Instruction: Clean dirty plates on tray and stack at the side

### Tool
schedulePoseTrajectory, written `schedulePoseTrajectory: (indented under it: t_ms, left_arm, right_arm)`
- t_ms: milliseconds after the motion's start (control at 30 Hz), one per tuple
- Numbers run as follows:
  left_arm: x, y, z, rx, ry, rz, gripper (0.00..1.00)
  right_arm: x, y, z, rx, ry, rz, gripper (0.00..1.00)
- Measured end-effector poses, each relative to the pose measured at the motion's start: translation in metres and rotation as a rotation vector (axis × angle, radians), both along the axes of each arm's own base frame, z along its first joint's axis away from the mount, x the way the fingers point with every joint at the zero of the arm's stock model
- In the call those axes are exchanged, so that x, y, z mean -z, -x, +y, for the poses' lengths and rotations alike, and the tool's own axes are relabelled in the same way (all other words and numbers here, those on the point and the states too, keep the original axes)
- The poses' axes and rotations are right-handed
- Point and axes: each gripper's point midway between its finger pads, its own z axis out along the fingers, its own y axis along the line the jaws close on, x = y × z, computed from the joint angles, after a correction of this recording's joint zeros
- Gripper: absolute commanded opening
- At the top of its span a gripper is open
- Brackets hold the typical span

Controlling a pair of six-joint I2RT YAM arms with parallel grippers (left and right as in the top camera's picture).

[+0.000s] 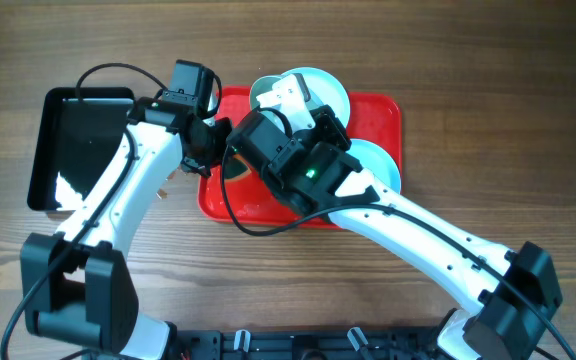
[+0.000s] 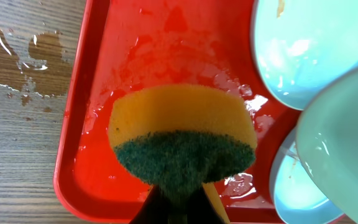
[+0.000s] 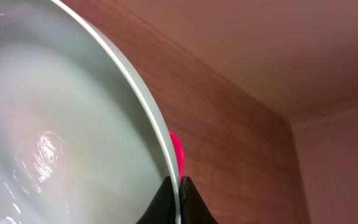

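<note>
2 plates [image 2: 303, 56] on wet red tray [image 2: 166, 43]

Glossy wet plastic tray [image 2: 104, 93], smooth shiny plates [image 2: 291, 56]; foam sponge [image 2: 182, 124], rough green scouring face; matt wood-grain table [image 2: 17, 143]

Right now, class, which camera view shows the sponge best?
The left wrist view: the sponge fills the middle, yellow with a green face. Overhead, the arms mostly hide it; the right wrist view misses it.
</note>
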Motion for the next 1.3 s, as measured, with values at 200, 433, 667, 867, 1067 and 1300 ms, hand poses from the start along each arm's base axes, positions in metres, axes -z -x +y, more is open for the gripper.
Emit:
schedulePoseTrajectory:
  t_ms: [200,433,667,867,1067,1300]
  left_arm:
    - [0.009,0.000,0.000,0.000,-0.006,0.025,0.04]
    - [0.009,0.000,0.000,0.000,-0.005,0.022,0.04]
    - [0.009,0.000,0.000,0.000,-0.005,0.022,0.04]
    - [0.009,0.000,0.000,0.000,-0.005,0.022,0.04]
    - [0.009,-0.001,0.000,0.000,-0.005,0.019,0.04]
    - [0.009,-0.001,0.000,0.000,-0.005,0.019,0.04]
  right_arm:
    - [0.004,0.001,0.004,-0.016,-0.016,0.022,0.04]
    - [0.004,0.001,0.004,-0.019,-0.014,0.026,0.04]
    - [0.009,0.005,0.002,0.001,-0.041,0.040,0.04]
    - [0.014,0.008,0.002,0.023,-0.095,0.057,0.04]
    - [0.017,0.011,0.000,0.073,-0.156,0.047,0.04]
    - [-0.006,0.012,-0.032,0.209,-0.069,-0.111,0.04]
